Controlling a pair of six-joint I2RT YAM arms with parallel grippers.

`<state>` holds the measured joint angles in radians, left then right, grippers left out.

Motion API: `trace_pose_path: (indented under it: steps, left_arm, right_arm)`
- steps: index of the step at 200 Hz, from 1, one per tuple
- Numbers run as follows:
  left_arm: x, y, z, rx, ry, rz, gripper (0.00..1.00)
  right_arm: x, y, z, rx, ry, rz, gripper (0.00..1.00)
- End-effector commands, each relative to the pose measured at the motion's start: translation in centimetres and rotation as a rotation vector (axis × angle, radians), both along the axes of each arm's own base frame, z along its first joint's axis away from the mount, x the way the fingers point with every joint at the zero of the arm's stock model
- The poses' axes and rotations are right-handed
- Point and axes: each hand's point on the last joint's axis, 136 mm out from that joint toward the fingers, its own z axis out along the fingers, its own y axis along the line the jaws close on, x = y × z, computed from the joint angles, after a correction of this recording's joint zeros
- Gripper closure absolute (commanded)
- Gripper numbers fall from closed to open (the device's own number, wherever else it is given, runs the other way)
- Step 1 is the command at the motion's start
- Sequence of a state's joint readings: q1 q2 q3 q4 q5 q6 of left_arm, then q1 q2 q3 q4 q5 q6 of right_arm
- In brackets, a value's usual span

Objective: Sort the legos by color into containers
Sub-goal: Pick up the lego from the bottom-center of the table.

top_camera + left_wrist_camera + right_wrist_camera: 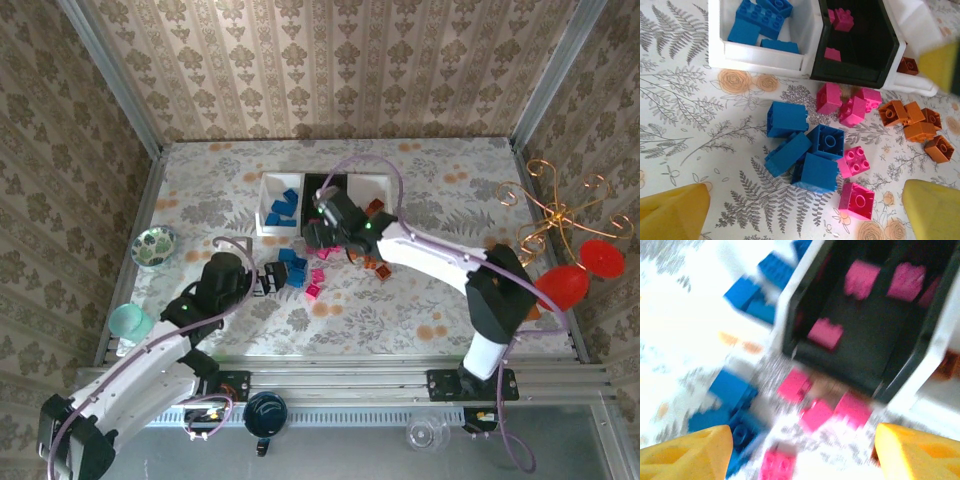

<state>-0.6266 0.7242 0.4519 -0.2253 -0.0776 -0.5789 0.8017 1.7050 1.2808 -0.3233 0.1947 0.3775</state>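
No text, label, brand, number or sign is legible in any view. Stud tops of the legos (pixel 826 141): any moulded marks are too small to make out. Right wrist view is blurred, so nothing can be read there.

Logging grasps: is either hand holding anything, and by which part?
Nothing is held: the left hand and right hand are open, empty, above loose legos.
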Motion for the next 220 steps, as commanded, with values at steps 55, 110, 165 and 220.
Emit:
trace_pose_path:
  steps: [55,110,165,220]
  left_arm:
    - [-0.1,2.4,0.0,0.043,-0.02,0.072,0.0]
    - [-0.2,2.6,-0.4,0.021,-0.001,0.08,0.0]
    - [-0.3,2.9,-0.5,0.016,0.004,0.084,0.0]
    - [-0.3,2.8,-0.6,0.012,0.007,0.079,0.0]
  right_arm:
    - [-10.1,2.3,-9.5,-0.116,0.193,0.191,0.23]
    - [-8.4,3.3,-12.1,-0.202,0.176,0.188,0.29]
    - [-7.3,3.7,-13.2,-0.242,0.17,0.184,0.42]
    - [-9.0,3.8,-11.8,-0.18,0.199,0.22,0.64]
